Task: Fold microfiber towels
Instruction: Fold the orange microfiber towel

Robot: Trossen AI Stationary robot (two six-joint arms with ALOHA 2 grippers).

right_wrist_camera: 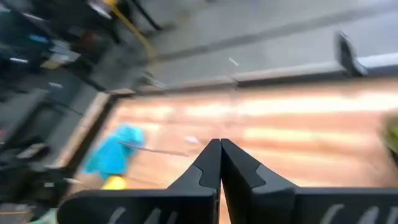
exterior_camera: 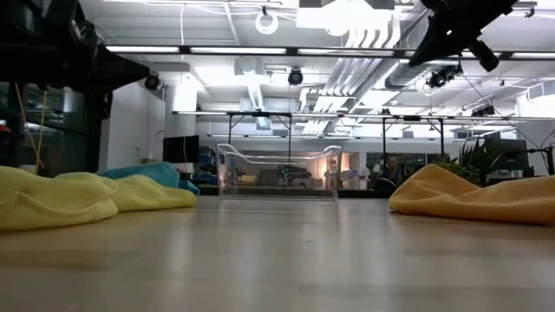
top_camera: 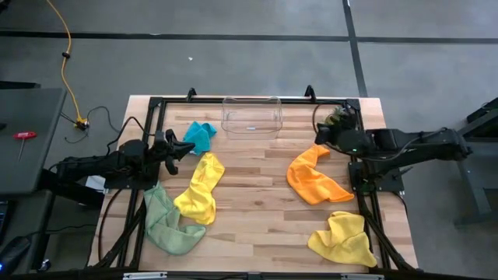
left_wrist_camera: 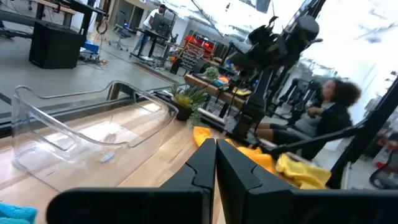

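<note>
Showing the table: a wooden table (top_camera: 257,194) from above, towels scattered loose, none folded, so folding looks not yet begun.
Arms: both raised clear of the cloths, the right one moving.
Clear bin: clear plastic bin (top_camera: 251,114) at twelve o'clock, empty, likely meant for finished towels.
Orange towel: orange towel (top_camera: 315,180) crumpled at three o'clock, just under the right arm's reach.
Yellow towels: one yellow towel (top_camera: 201,189) at eight o'clock; second yellow towel (top_camera: 342,239) at five o'clock.
Green towel: light green towel (top_camera: 167,224) at seven o'clock, touching the first yellow one.
Teal towel: teal-blue towel (top_camera: 200,136) at ten o'clock.
Left gripper: left gripper (left_wrist_camera: 216,163) at nine o'clock, fingers pressed together, holding nothing.
Right gripper: right gripper (right_wrist_camera: 220,163) at two o'clock, fingers together, empty.
</note>
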